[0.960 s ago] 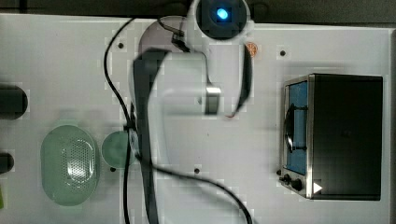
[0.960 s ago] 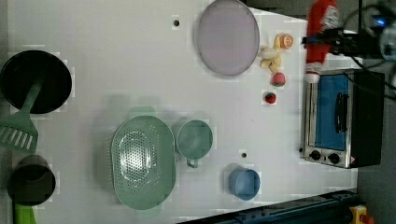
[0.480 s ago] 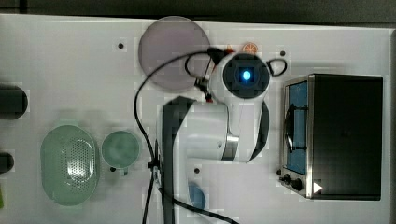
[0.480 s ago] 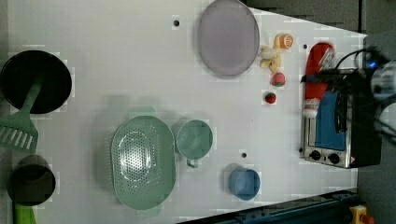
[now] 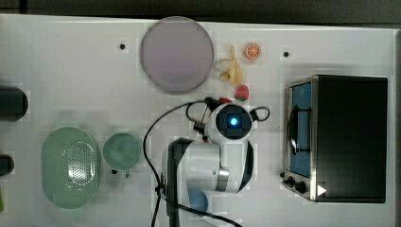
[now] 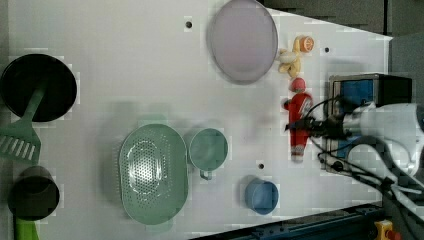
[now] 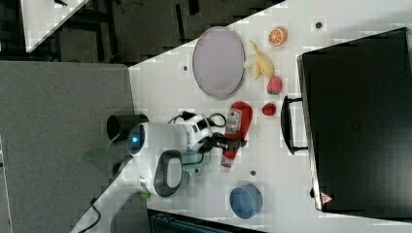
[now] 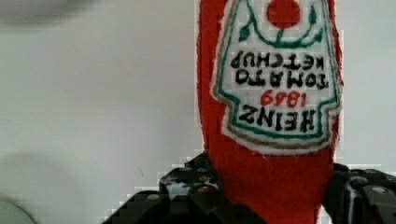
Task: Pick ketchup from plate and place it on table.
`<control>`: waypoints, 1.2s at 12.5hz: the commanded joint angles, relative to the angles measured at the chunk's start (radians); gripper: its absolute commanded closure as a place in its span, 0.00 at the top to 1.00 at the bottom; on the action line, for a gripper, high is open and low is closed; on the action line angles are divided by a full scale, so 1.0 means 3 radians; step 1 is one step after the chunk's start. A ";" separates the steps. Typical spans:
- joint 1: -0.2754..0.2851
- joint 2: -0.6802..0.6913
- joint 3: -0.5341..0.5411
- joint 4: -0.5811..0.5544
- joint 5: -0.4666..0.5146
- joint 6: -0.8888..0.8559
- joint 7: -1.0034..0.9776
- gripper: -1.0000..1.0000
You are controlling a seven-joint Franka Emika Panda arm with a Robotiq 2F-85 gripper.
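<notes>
Going across the left view, the green perforated dish [image 6: 152, 172], the green cup [image 6: 207, 149] and the blue cup [image 6: 261, 196] stand well apart from the action and are unlikely to be disturbed. The plate [image 6: 242, 40] is bare. The ketchup [image 6: 299, 125] is off it, over open bench [image 6: 125, 75] between the plate and the toaster oven [image 6: 362, 90].

The jaws are pinching the ketchup. The wrist view shows them clamped on its red body [image 8: 271, 93] just below the label, with the bottle sticking out lengthwise from the grip. The bottle is still clear of the bench.

The main risks, as I judge them:
- The grip sits toward one end of a soft, slim bottle. It may sag or swivel in the jaws, so it could land crooked or roll once let go.
- If it is released while above the surface, it could bounce toward the strawberry [image 6: 298, 84] just beside its upper end in the left view, and knock the fruit away.
- The toaster oven stands close on the left view's right. A sideways drift of the arm there could push the bottle or the trailing cables against the oven's front.
- If the arm comes down too far, it would press the bottle hard into the bench.
</notes>
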 commanded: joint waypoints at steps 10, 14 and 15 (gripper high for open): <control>0.0034 0.0094 0.0008 0.0212 0.0001 0.0270 0.0152 1.00; 0.0035 -0.0388 0.0083 0.0697 0.0002 -0.0326 0.1152 1.00; 0.0035 -0.0482 0.0096 0.0876 0.0002 -0.0568 0.1447 1.00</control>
